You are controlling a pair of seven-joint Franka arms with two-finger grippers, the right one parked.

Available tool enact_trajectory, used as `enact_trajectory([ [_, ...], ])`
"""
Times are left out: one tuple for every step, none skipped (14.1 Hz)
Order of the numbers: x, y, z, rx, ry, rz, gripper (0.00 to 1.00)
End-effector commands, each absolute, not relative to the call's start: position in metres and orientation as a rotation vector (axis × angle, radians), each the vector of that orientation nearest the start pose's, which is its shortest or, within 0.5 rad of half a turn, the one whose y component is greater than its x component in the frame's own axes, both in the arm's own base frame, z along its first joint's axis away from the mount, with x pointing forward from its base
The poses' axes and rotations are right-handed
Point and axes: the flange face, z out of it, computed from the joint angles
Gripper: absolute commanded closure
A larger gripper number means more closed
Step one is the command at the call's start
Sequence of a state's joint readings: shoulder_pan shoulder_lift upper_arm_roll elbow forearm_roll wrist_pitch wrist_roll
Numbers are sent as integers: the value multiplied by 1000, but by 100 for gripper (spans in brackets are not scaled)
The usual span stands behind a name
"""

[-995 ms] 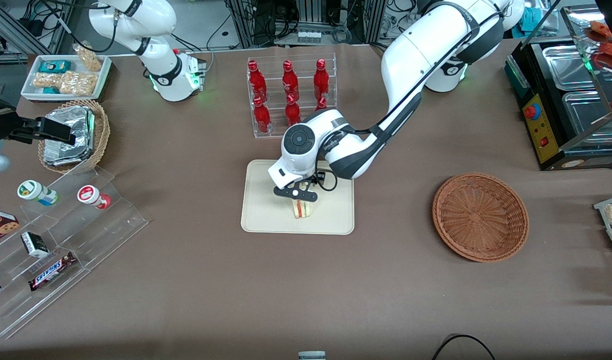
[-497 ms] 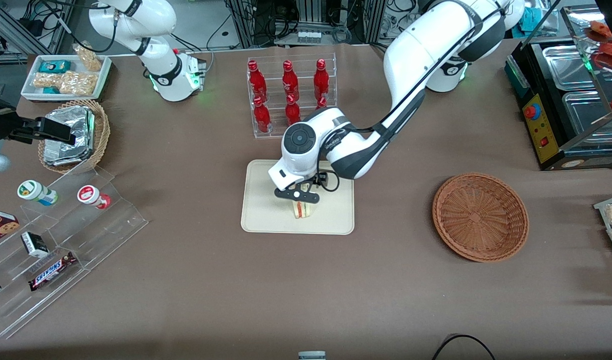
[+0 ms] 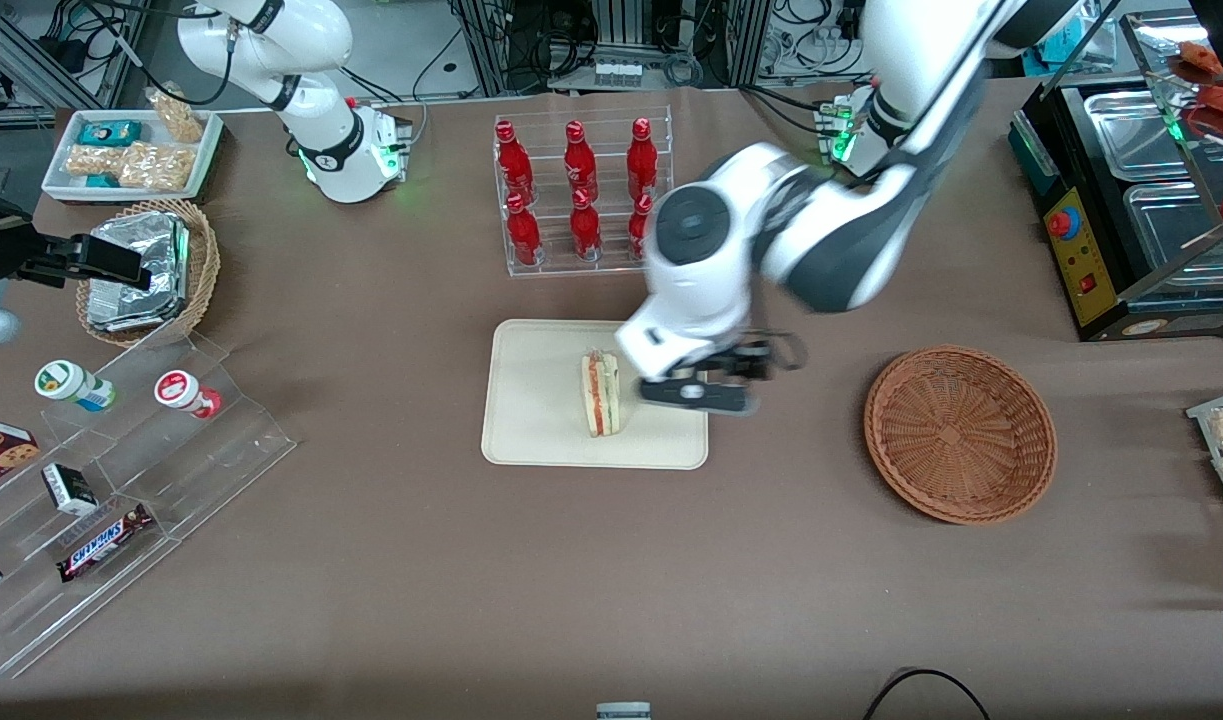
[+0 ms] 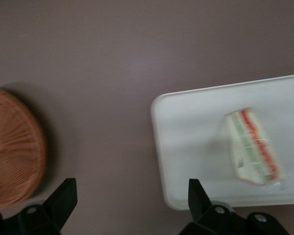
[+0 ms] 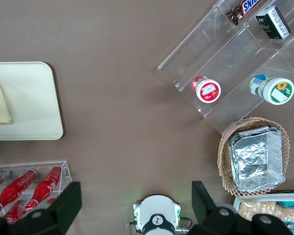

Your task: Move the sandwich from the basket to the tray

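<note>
The sandwich (image 3: 601, 393), a pale wedge with red and green layers, lies on the cream tray (image 3: 531, 400), free of any grip. My gripper (image 3: 696, 395) hangs above the tray's edge toward the working arm's end, between the sandwich and the round reddish-brown basket (image 3: 959, 433). In the left wrist view the gripper (image 4: 131, 188) is open with only brown tabletop and a tray (image 4: 196, 147) corner between its fingers; the sandwich (image 4: 252, 147) and part of the basket (image 4: 12, 147) also show. The right wrist view shows the sandwich (image 5: 0, 103) on the tray (image 5: 29, 98).
A clear rack of several red bottles (image 3: 581, 195) stands just farther from the front camera than the tray. Toward the parked arm's end are a smaller wicker basket of foil packets (image 3: 151, 270), a white snack tray (image 3: 131, 150) and a clear stepped shelf (image 3: 141, 450). A black appliance (image 3: 1141, 200) stands at the working arm's end.
My gripper let go of the sandwich, rose and swung off it toward the basket. The sandwich now lies uncovered on the tray.
</note>
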State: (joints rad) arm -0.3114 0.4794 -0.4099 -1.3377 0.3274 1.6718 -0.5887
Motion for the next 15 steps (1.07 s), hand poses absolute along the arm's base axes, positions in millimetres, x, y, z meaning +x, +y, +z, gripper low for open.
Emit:
enact_trajectory([
  [586,-279,520,-2960,-8,17,0],
  [596,-242,531,-3009,-115,56,0],
  [603,-205,540,-3023,-195,86,0],
  [605,-167,550,-3017,-152,128,0],
  [604,-142,560,-3015,-61,155,0],
  [600,-112,570,-3008,-37,192,0],
  [596,-90,575,-3016,-74,235,0],
  [588,-80,586,-3049,-112,258,0],
  [578,-74,596,-3060,-150,292,0],
  [568,-65,600,-3048,-177,333,0],
  [561,-61,605,-3045,-192,341,0],
  [552,-63,608,-3039,-195,342,0],
  [543,-62,612,-3043,-209,343,0],
  [533,-55,616,-3043,-240,345,0],
  [522,-61,618,-3042,-226,347,0],
])
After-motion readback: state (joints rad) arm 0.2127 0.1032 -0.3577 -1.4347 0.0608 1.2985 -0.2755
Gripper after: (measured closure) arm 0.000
